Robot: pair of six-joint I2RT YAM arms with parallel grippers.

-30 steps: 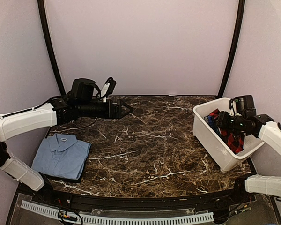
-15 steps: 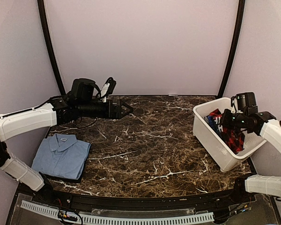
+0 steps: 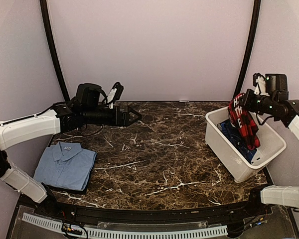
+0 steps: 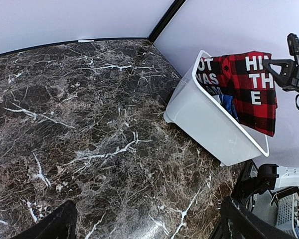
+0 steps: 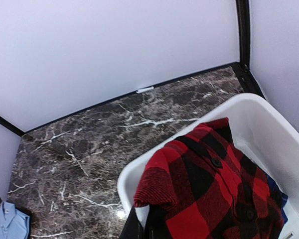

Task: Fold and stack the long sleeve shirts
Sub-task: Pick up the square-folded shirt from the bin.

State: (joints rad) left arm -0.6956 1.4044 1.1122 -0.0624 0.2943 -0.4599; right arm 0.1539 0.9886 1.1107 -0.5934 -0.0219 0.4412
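My right gripper (image 3: pixel 240 101) is shut on the red-and-black checked flannel shirt (image 3: pixel 245 124) and holds it up over the white bin (image 3: pixel 224 149). The flannel (image 4: pixel 251 92) hangs down with white lettering showing. In the right wrist view its bunched edge (image 5: pixel 209 194) drapes over my fingers (image 5: pixel 139 229). A dark blue shirt (image 3: pixel 237 141) lies in the bin under it. A light blue collared shirt (image 3: pixel 66 164) lies folded at the table's near left. My left gripper (image 4: pixel 148 211) hovers open over the back left of the table, holding nothing.
The bin (image 4: pixel 209 124) stands tilted at the right edge of the dark marble table (image 3: pixel 154 154). Black frame posts (image 3: pixel 53 50) rise at both back corners. A cable track (image 3: pixel 124 231) runs along the near edge.
My right gripper has shut on the flannel in the bin and risen, pulling the shirt up above the rim. The left arm has not moved.
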